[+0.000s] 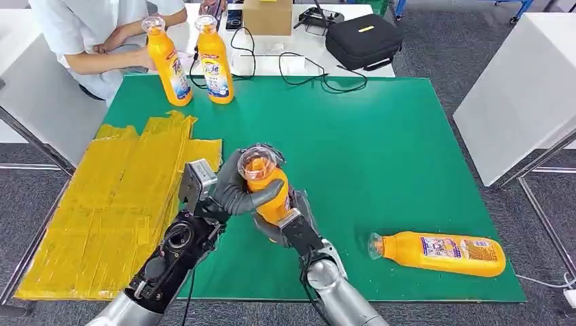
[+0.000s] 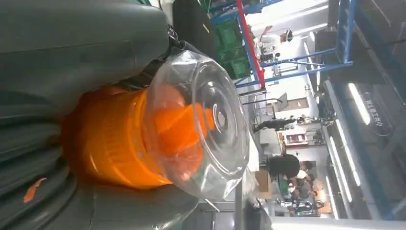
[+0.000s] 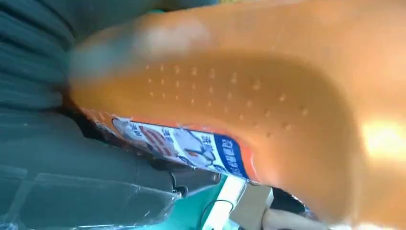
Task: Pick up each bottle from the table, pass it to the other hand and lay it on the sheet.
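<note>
While mid-transfer, orange detergent bottle [image 1: 266, 192], upright: left hand [image 1: 234, 187] wraps its neck, right hand [image 1: 289, 227] grips its base. Both hold, likely for handover toward yellow sheet [image 1: 115, 204].

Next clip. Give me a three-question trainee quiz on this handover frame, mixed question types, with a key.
1. True or false: the held bottle is gripped by both the left hand and the right hand.
2. How many bottles stand upright at the far edge of the mat?
A. one
B. two
C. three
3. Fill in: the bottle near the mat's right front corner is lying on its ____.

Key:
1. True. The left hand wraps the neck below the clear cap; the right hand holds the lower body.
2. B, the pair in front of the seated person.
3. side.
</note>
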`<state>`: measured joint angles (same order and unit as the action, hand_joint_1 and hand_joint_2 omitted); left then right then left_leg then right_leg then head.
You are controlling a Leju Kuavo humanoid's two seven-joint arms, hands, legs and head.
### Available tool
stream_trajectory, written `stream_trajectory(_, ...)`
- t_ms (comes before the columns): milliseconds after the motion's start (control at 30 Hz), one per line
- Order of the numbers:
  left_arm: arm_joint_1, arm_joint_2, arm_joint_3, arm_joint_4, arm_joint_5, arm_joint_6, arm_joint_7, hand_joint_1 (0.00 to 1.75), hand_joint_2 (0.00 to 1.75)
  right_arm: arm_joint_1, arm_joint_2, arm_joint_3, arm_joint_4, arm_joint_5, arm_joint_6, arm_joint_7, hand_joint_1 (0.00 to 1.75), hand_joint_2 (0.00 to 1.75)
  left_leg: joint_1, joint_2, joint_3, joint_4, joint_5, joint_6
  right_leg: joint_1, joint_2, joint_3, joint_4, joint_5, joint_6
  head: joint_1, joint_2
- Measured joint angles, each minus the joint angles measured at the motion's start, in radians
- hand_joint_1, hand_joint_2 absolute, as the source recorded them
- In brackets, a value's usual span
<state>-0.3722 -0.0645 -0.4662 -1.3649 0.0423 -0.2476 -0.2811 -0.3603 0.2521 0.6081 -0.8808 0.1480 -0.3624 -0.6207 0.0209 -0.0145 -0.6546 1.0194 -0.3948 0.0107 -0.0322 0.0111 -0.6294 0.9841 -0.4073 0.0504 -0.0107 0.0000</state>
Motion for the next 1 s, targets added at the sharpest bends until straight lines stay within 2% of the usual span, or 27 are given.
stream_trajectory(333, 0.005, -0.002, 0.000, 0.000, 0.001, 0.002, 0.000, 1.75, 1.75, 0.004, -0.005, -0.017, -0.008, -0.009, -0.026, -0.009, 1.75, 1.75, 0.000, 0.000, 0.000, 0.000, 0.000, 0.000, 0.000, 0.000, 0.000, 0.000, 0.000, 0.000, 0.000, 0.000)
stream_trajectory(367, 0.005, -0.002, 0.000, 0.000, 0.001, 0.003, 0.000, 1.75, 1.75, 0.004, -0.005, -0.018, -0.008, -0.010, -0.029, -0.011, 1.03, 1.75, 0.000, 0.000, 0.000, 0.000, 0.000, 0.000, 0.000, 0.000, 0.000, 0.000, 0.000, 0.000, 0.000, 0.000)
stream_trajectory(400, 0.005, -0.002, 0.000, 0.000, 0.002, 0.003, 0.000, 1.75, 1.75, 0.004, -0.005, -0.020, -0.010, -0.010, -0.033, -0.013, 0.09, 1.75, 0.000, 0.000, 0.000, 0.000, 0.000, 0.000, 0.000, 0.000, 0.000, 0.000, 0.000, 0.000, 0.000, 0.000)
stream_trajectory(467, 0.004, -0.003, 0.001, -0.001, 0.010, 0.004, -0.001, 1.75, 1.75, 0.005, -0.006, -0.022, -0.018, -0.010, -0.043, -0.016, 0.09, 1.75, 0.000, 0.000, 0.000, 0.000, 0.000, 0.000, 0.000, 0.000, 0.000, 0.000, 0.000, 0.000, 0.000, 0.000)
stream_trajectory(500, 0.005, -0.003, 0.002, -0.002, 0.011, 0.006, -0.001, 1.75, 1.75, 0.007, -0.007, -0.022, -0.026, -0.008, -0.053, -0.017, 0.00, 1.75, 0.000, 0.000, 0.000, 0.000, 0.000, 0.000, 0.000, 0.000, 0.000, 0.000, 0.000, 0.000, 0.000, 0.000)
stream_trajectory(633, 0.009, -0.004, 0.018, -0.007, 0.023, 0.016, -0.001, 1.75, 1.75, 0.013, -0.015, -0.024, -0.076, -0.001, -0.084, -0.018, 0.00, 1.75, 0.000, 0.000, 0.000, 0.000, 0.000, 0.000, 0.000, 0.000, 0.000, 0.000, 0.000, 0.000, 0.000, 0.000)
stream_trajectory(833, 0.036, -0.003, 0.063, -0.033, -0.066, 0.174, -0.023, 1.75, 1.75, 0.034, -0.032, -0.040, -0.185, 0.014, -0.136, -0.021, 0.00, 1.75, 0.000, 0.000, 0.000, 0.000, 0.000, 0.000, 0.000, 0.000, 0.000, 0.000, 0.000, 0.000, -0.001, 0.000)
stream_trajectory(1000, 0.053, -0.002, 0.101, -0.063, -0.117, 0.240, -0.035, 1.75, 1.75, 0.048, -0.049, -0.050, -0.262, 0.026, -0.151, -0.018, 0.00, 1.75, 0.000, 0.000, 0.000, 0.000, 0.000, 0.000, 0.000, 0.000, 0.000, 0.000, 0.000, 0.000, 0.000, 0.000)
